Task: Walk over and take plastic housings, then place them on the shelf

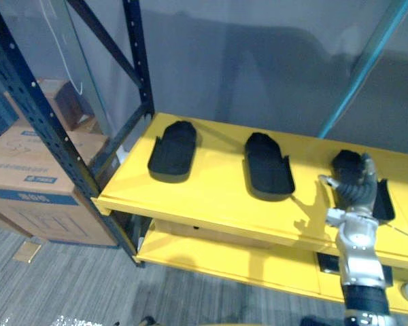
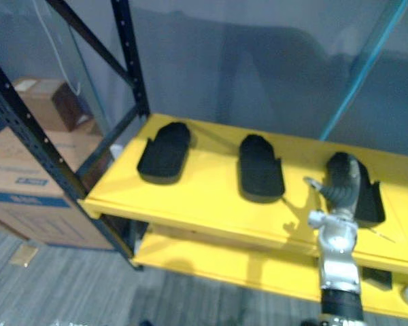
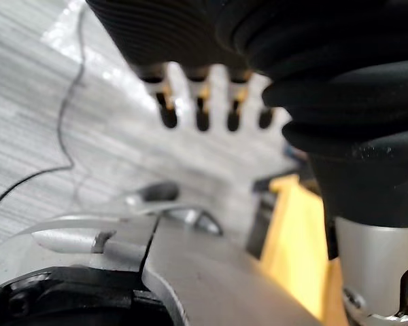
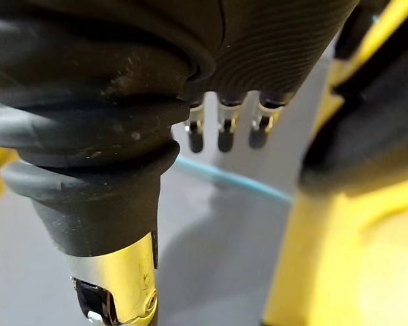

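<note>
matt black plastic housings (image 1: 172,151) on a glossy yellow shelf (image 1: 211,193)

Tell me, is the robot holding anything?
Nothing. The right hand is open by the rightmost housing on the shelf, gripping no part of it; the left hand is open too.

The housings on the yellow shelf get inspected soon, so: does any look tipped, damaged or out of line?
Nothing stands out. The left housing and the middle housing lie flat, spaced apart on the yellow shelf. The right housing is partly hidden by the right hand, so its state is unclear.
</note>
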Motion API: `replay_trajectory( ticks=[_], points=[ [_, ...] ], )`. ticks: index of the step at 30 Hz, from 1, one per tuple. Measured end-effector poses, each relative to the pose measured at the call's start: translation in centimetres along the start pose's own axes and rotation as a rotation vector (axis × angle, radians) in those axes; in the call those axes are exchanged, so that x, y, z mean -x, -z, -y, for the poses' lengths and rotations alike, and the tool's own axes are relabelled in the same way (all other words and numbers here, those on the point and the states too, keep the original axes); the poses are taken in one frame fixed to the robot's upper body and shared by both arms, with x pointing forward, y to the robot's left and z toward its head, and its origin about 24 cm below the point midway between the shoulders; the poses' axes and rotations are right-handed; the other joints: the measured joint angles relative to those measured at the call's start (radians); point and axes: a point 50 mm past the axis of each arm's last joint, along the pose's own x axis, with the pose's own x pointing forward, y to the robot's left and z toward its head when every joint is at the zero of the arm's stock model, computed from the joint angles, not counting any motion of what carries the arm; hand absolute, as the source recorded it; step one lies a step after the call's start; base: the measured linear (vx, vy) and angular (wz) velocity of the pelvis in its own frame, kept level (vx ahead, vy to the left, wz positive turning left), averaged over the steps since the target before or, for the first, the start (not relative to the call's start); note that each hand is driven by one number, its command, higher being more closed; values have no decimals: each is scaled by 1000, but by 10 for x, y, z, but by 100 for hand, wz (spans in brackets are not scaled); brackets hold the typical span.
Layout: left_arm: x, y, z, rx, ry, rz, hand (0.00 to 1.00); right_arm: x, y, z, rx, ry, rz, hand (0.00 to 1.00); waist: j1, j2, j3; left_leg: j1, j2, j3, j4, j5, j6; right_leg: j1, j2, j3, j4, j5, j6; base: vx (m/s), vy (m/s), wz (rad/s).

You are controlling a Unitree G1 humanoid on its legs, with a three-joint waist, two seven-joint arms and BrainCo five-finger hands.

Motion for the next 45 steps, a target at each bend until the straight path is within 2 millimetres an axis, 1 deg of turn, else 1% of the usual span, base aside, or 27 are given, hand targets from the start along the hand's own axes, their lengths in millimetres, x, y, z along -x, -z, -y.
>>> replay_trajectory(
  ticks=[3, 8, 15, 20, 21, 25, 27, 45],
  points=[
    [0, 1, 1, 3, 2, -2, 0, 3, 10, -4, -8, -41, -47, 0, 0, 1, 0, 15, -9, -4, 0, -12, -2, 21, -8, -7, -3, -4, 2, 33, 22, 7],
    [0, 0, 1, 6, 1, -1, 0, 11, 20, -13, -12, -113, -87, 0, 0, 2, 0, 14, -11, -6, 0, -17, -4, 22, -11, -10, -1, -14, 9, 19, 2, 1],
    [0, -1, 1, 10, -2, 2, 0, 13, 34, -14, 3, -122, -172, 0, 1, 2, 1, 15, -15, -7, 0, -20, -7, 23, -13, -11, 0, -15, 6, 33, 0, 1],
    [0, -2, 1, 9, 1, -6, 0, 14, 35, -17, -2, -162, -178, 0, 1, 2, 1, 20, -15, -6, 0, -23, -11, 27, -13, -11, 0, -16, 6, 12, -1, 0],
    [0, -2, 1, 9, 0, -7, 0, 15, 36, -18, -8, -175, -191, 0, 1, 3, 1, 22, -15, -6, 0, -24, -11, 29, -13, -11, 0, -19, 1, 0, 0, 0],
    [0, -2, 1, 9, 1, -10, 0, 18, 44, -26, -6, -235, -242, 0, 1, 5, 1, 32, -15, -5, 0, -27, -12, 38, -14, -11, 0, -23, 1, 0, 0, 0],
    [0, -2, 1, 9, 1, -11, 0, 19, 45, -28, -6, -255, -249, 0, 0, 7, 2, 32, -15, -5, 0, -28, -12, 38, -15, -11, 0, -24, 1, 0, 0, 0],
    [0, -3, 1, 12, 1, -6, 0, 21, 47, -33, -52, -329, -278, 0, 2, 9, 1, 32, -19, -6, 0, -31, -12, 40, -17, -12, 0, -26, -1, 0, 0, 0]
  ],
)
